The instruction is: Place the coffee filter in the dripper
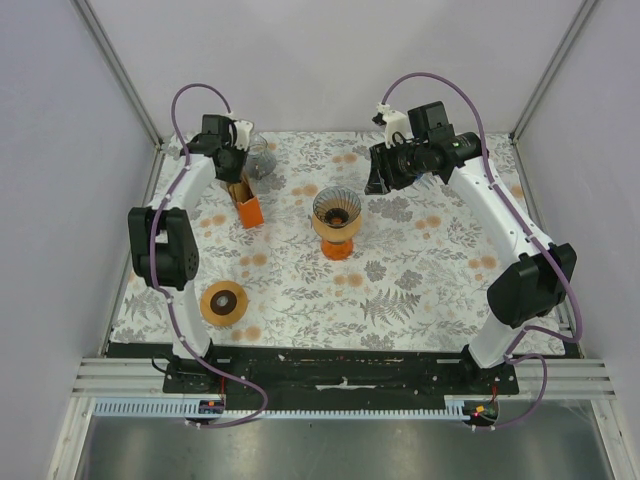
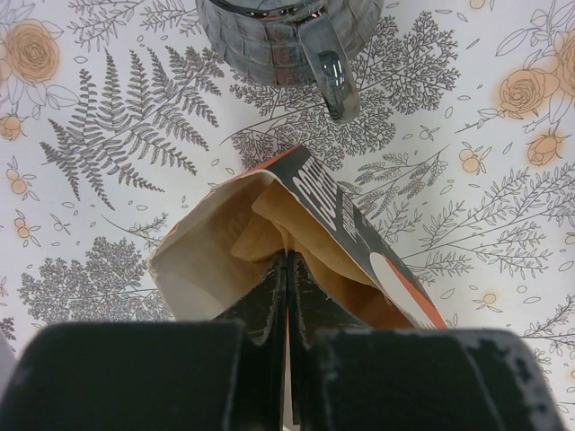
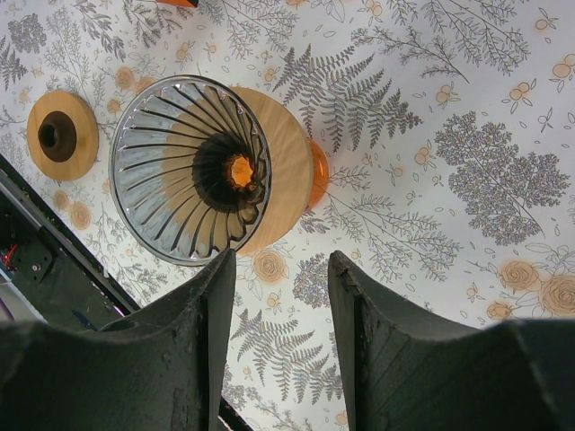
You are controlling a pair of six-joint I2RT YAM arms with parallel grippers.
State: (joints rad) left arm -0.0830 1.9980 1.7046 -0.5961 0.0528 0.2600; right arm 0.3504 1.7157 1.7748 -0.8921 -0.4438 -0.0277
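The left gripper (image 2: 286, 296) is closed, its tips pushed into the open mouth of the filter box (image 2: 316, 193) directly below it, among the brown filters (image 2: 269, 224). Whether a sheet is caught between them is hard to tell. A glass mug (image 2: 287, 40) stands just beyond on the desk (image 2: 108, 135). The right gripper (image 3: 281, 332) hangs open, with the empty dripper (image 3: 184, 171) ahead of it and to its left. By my reading, the task has barely begun: lifting, carrying and seating a filter all remain.

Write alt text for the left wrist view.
The left gripper, jaws shut, reaches into an open orange-and-black filter box, its tips among the brown paper filters; whether one is pinched is unclear. A glass mug stands beyond on a floral tablecloth.
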